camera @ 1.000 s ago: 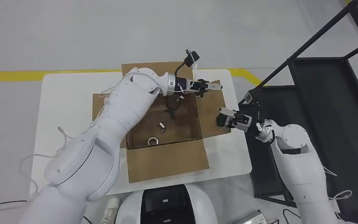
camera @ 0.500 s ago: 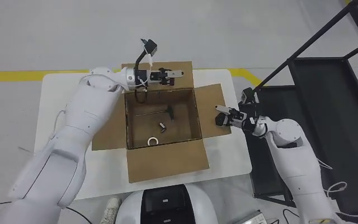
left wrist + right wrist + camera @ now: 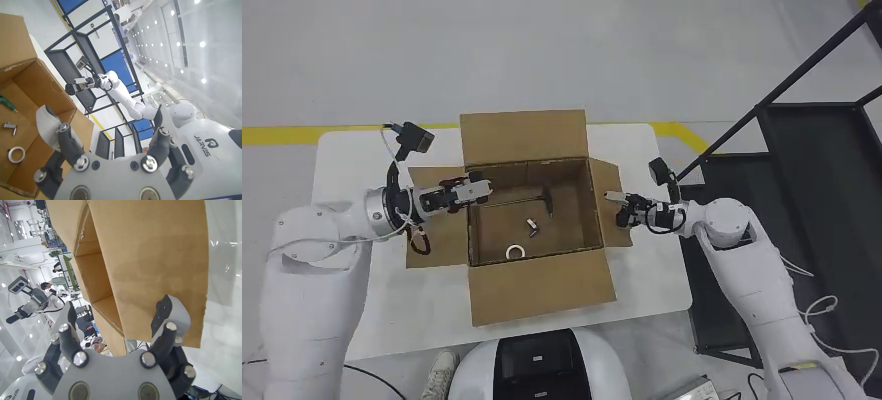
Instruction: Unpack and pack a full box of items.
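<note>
On the white table (image 3: 352, 170), an open cardboard box (image 3: 525, 135) holds a metal ring (image 3: 513, 251), a small metal part (image 3: 532, 224) and a green-handled tool (image 3: 547, 201). The left gripper (image 3: 474, 186) is at its left rim and the right gripper (image 3: 614, 199) at its right flap, both spread wide and empty.

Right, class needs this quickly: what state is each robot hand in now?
Left hand: open, empty.
Right hand: open, holding nothing, at a box flap.

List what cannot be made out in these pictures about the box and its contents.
- Green tool: left wrist view, handle cut off by the picture's edge.
- Small metal part: top view, too small to identify.
- Box floor: right wrist view, hidden behind its own flap and wall.
</note>
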